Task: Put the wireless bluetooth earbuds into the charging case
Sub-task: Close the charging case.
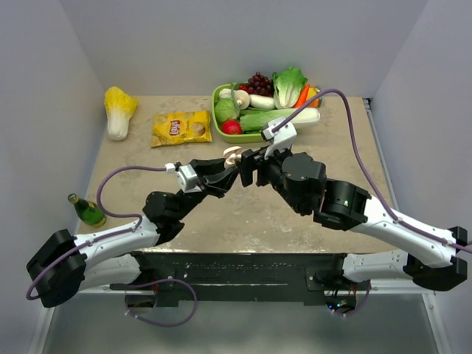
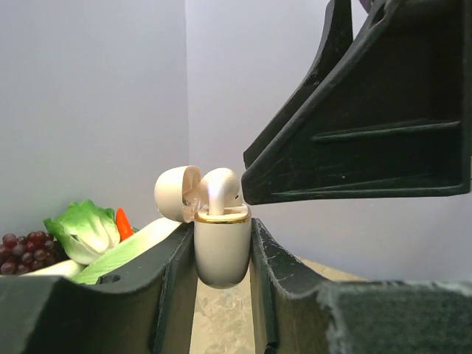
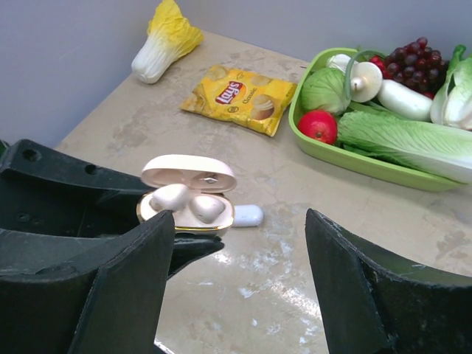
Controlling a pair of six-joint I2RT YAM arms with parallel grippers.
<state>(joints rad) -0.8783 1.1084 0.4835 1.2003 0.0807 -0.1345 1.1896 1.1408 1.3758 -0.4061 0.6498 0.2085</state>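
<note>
The charging case is a cream oval body with a gold rim, held upright above the table between the fingers of my left gripper, which is shut on it. Its lid is hinged open. Two cream earbuds sit side by side in the case. From above, the case shows at the tip of the left gripper. My right gripper is open and holds nothing. It hangs just to the right of the case, one finger close over its top.
A small white capsule-shaped object lies on the table beyond the case. A green tray of vegetables and grapes stands at the back. A yellow chips bag and a napa cabbage lie back left. A green bottle lies at the left edge.
</note>
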